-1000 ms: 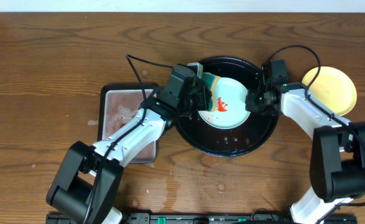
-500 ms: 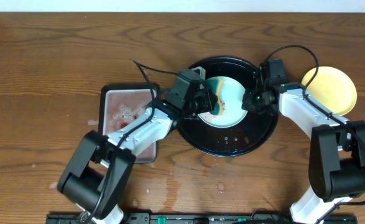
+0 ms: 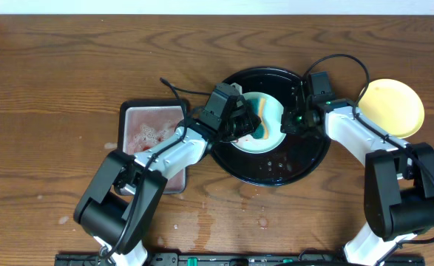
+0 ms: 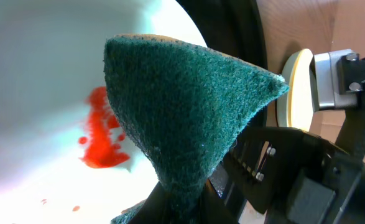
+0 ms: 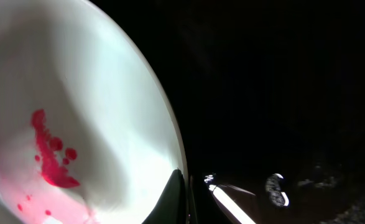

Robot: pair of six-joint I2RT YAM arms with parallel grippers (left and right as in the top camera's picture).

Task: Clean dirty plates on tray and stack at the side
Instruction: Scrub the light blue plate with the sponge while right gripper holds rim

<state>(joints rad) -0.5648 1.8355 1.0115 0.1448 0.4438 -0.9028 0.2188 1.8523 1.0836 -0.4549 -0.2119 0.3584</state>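
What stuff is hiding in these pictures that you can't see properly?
Sauce smear: overhead, the sponge and left claw cover it.
Left claw's tips: left wrist view, the sponge hides them.
Tray: right wrist view, too dark for detail.
Mint plate: both wrist views cut most of it off.

Dark-grained wooden table (image 3: 54,74) — pale strip (image 3: 202,6) along the far edge
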